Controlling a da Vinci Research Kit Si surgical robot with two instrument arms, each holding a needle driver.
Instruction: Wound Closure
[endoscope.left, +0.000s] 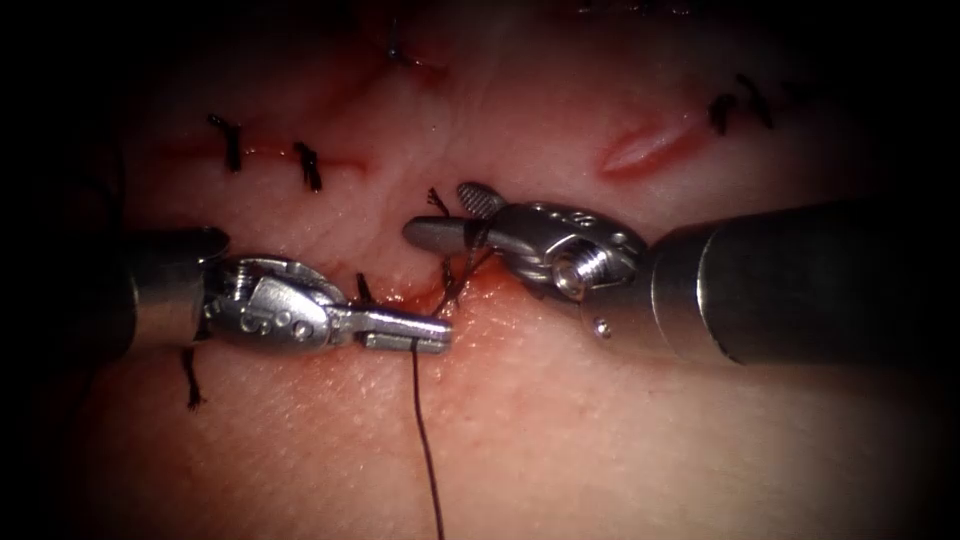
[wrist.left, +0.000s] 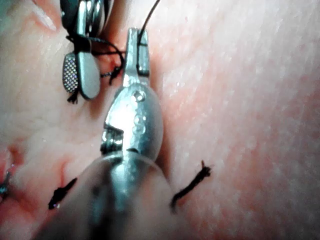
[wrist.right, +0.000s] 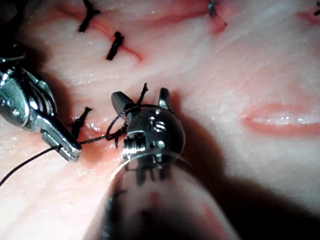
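Note:
My left tool (endoscope.left: 440, 332) lies left of the cut (endoscope.left: 400, 296), its jaws shut on the dark thread (endoscope.left: 425, 430), whose long strand runs down toward the front. From the jaws the thread goes up to a stitch (endoscope.left: 449, 287) in the cut. My right tool (endoscope.left: 436, 210) comes in from the right with its jaws open and holds nothing. The thread is looped around its lower jaw. In the left wrist view the left tool (wrist.left: 134, 34) pinches the thread (wrist.left: 150, 12) beside the open right tool (wrist.left: 80, 92). The right wrist view shows the right tool (wrist.right: 140, 94) wrapped by a thread loop (wrist.right: 117, 122), and the left tool (wrist.right: 74, 152).
Tied stitches with short cut ends (endoscope.left: 308, 166) sit on a closed cut at the upper left, and another (endoscope.left: 190, 385) below the left shaft. A second, open cut (endoscope.left: 650, 146) lies at the upper right. Red fluid (endoscope.left: 480, 290) wets the tissue between the tools.

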